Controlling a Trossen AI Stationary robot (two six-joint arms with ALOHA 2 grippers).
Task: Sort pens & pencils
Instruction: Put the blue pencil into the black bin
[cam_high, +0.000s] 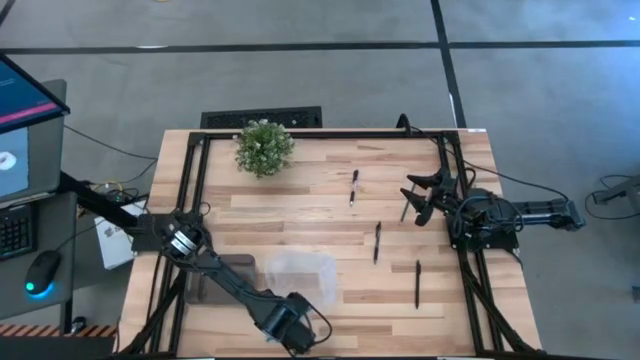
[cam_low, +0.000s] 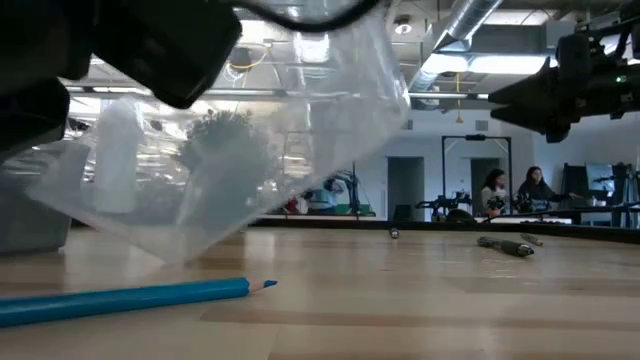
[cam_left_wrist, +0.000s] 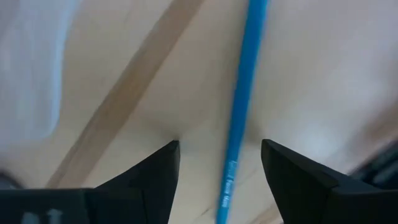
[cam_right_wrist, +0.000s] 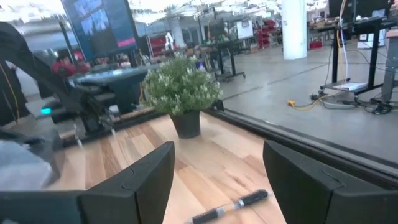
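My surface (cam_high: 300, 215) is a pale wood-plank top edged by a black frame. A small potted plant (cam_high: 264, 148) stands on it near the far edge. Black pens lie scattered, well apart from one another: one (cam_high: 354, 187) nearest the plant, one (cam_high: 377, 242) about mid-surface, one (cam_high: 418, 283) closer to the near edge, and a fourth (cam_high: 405, 207) over by my right arm. A blue pencil (cam_low: 125, 299) lies flat at the near edge, and a clear plastic container (cam_high: 298, 274) sits just beside a dark tray (cam_high: 222, 268)
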